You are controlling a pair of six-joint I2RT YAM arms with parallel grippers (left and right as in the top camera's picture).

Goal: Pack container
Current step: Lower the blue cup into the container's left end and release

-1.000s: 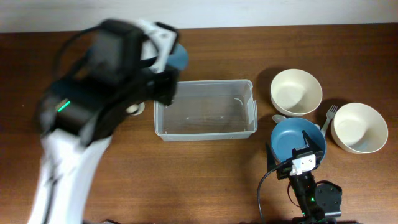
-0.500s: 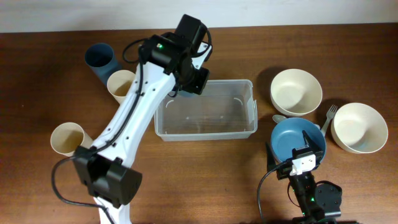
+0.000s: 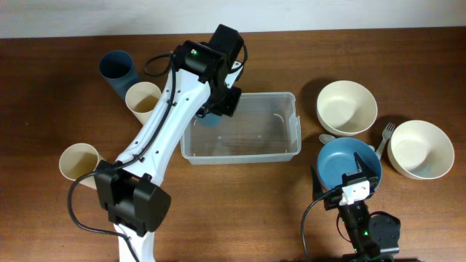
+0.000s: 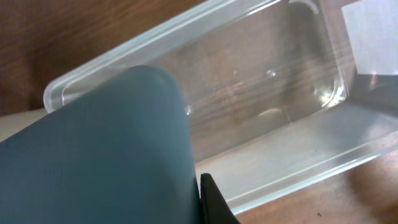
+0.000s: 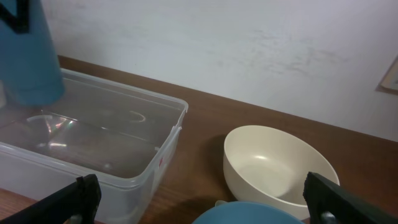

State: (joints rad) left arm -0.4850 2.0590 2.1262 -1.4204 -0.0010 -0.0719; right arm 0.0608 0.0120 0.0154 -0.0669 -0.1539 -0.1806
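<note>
The container (image 3: 251, 149) is a clear plastic bin at mid-table; it also shows in the left wrist view (image 4: 280, 93) and the right wrist view (image 5: 106, 143). My left gripper (image 3: 216, 108) is shut on a blue cup (image 3: 209, 119) and holds it just inside the container's left end. The cup fills the left of the left wrist view (image 4: 93, 149) and shows at top left in the right wrist view (image 5: 28, 56). My right gripper (image 3: 355, 191) is open and empty near the front edge, over a blue bowl (image 3: 342, 164).
A second blue cup (image 3: 116, 68) lies at the back left beside a cream cup (image 3: 142, 100); another cream cup (image 3: 78, 161) stands at the left. Two cream bowls (image 3: 346, 107) (image 3: 421, 149), a fork (image 3: 384, 138) and a spoon (image 3: 325, 138) sit at the right.
My left arm swung in from the left with the blue cup, reached the container's back left corner, and brought the cup down into its left end. The right arm has not moved.
</note>
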